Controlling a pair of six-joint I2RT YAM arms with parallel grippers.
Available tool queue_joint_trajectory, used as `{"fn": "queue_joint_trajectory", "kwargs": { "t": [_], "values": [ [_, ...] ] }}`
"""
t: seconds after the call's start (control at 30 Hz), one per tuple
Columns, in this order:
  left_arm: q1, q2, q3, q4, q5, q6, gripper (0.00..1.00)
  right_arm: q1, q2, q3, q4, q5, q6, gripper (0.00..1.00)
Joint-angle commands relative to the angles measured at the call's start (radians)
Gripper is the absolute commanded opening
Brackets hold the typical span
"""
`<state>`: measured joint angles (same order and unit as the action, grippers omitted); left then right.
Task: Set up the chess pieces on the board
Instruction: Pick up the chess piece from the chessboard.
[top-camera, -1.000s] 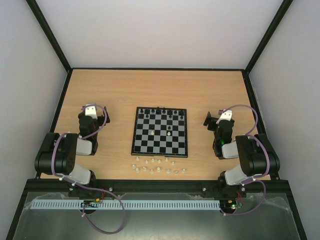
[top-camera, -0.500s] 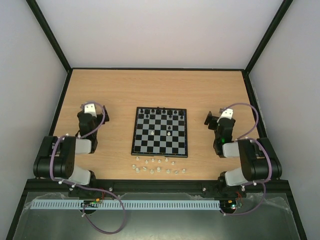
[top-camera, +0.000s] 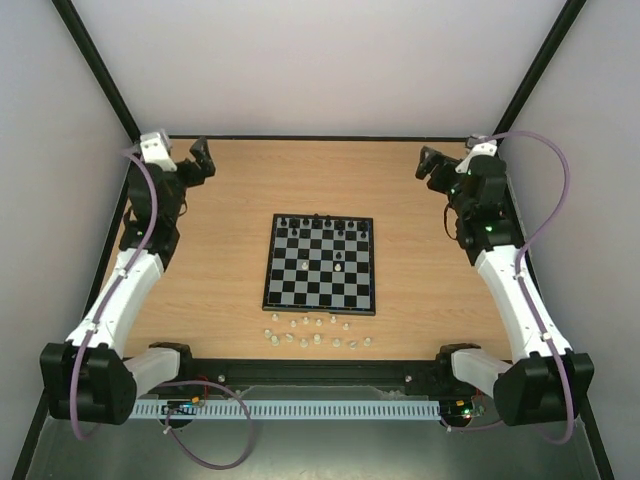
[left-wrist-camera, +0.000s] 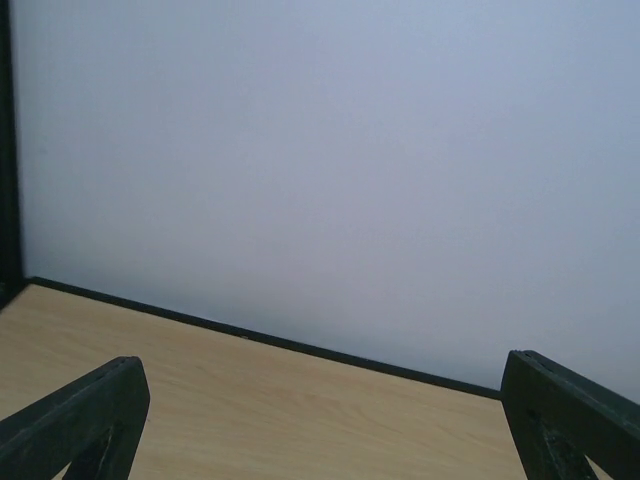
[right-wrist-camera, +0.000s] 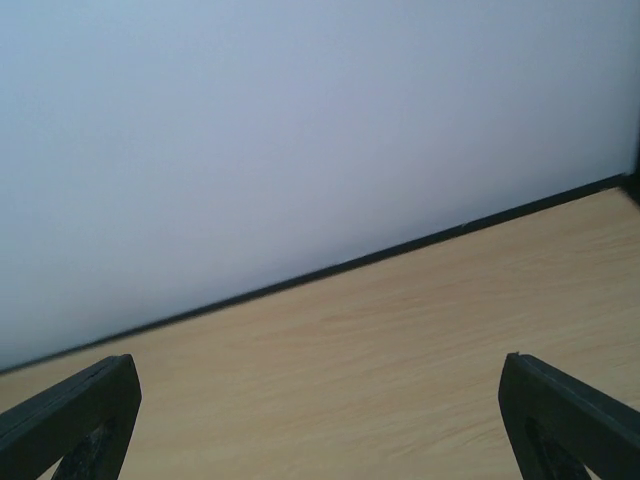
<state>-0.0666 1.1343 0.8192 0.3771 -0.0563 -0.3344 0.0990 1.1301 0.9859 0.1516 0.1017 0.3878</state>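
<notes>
1. Wood-grain table (top-camera: 320, 180) seen from above, boxed in by pale walls. The board (top-camera: 320, 262), in black and pale checks, lies flat at its middle.
2. Tiny black chessmen (top-camera: 320, 222) stand along the board's far rows. Two pale pieces stand near the board's centre.
3. The chess pieces (top-camera: 318, 333), small and translucent white, are scattered on the table just beside the board's near edge. That is probably because the empty rows on that side are theirs.
4. The left gripper (top-camera: 199, 160) reaches to the far left corner and the right gripper (top-camera: 430, 165) to the far right. Both are well apart from the pieces, perhaps to leave the board in plain sight.
5. Both wrist views show dark fingers (left-wrist-camera: 80, 420) spread wide, with only table and walls between them. The jaws are parted and empty, likely ready for a first pick.
6. No brand, label or writing can be read anywhere.
</notes>
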Motion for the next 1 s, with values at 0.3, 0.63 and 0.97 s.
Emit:
{"fn": "queue_joint_trajectory", "kwargs": {
  "t": [0.3,0.63,0.97],
  "values": [
    [-0.127,-0.188,0.107,-0.531,0.486,-0.11,0.99,0.01,-0.213,-0.05,-0.462,-0.369,0.176,0.99],
    [-0.125,-0.237,-0.094,-0.389,0.715,-0.277,0.99,0.161,-0.297,-0.272,-0.4,-0.41,0.233,0.99],
    [-0.267,-0.344,-0.172,-0.56,0.448,-0.214,0.99,0.574,-0.207,-0.259,-0.461,-0.164,0.268,0.99]
  ]
}}
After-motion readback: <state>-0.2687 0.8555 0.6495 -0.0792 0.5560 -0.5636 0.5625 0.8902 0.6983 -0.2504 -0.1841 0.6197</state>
